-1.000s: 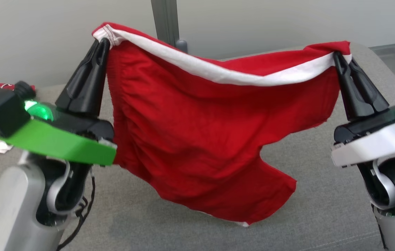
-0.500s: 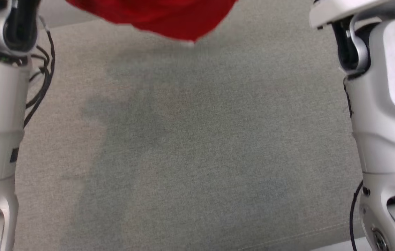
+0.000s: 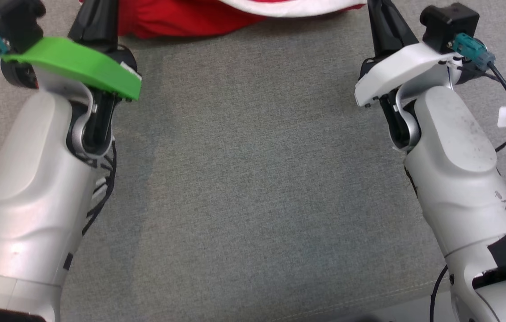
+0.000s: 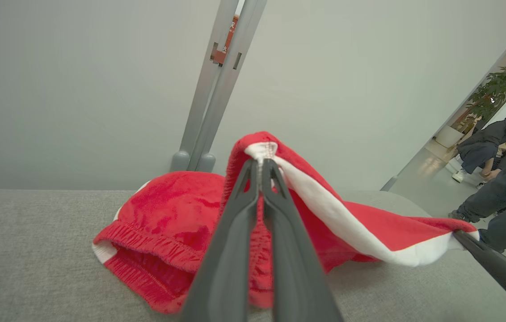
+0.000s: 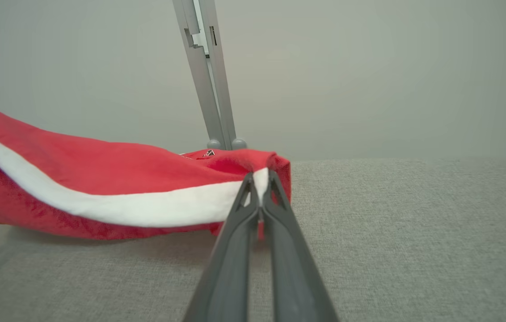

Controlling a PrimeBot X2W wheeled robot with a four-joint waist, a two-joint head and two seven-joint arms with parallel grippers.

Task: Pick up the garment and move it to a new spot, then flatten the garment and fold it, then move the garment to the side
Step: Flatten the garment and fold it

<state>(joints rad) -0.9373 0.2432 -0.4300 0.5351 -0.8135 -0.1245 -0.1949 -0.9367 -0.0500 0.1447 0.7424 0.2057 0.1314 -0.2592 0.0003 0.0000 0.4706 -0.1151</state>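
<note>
Left claw (image 4: 261,163) and right claw (image 5: 260,178), arms outstretched forward, pinch the garment (image 4: 168,210).

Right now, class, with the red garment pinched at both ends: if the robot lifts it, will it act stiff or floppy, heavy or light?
Probably floppy: the red garment sags between the left tool and right tool and bunches on the grey surface. Likely light: two thin pinches carry its edge.

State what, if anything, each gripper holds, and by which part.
Both hold the red fabric garment with white trim: the left gripper has its jaws shut on one end of the white trim, the right gripper on the other end.
</note>
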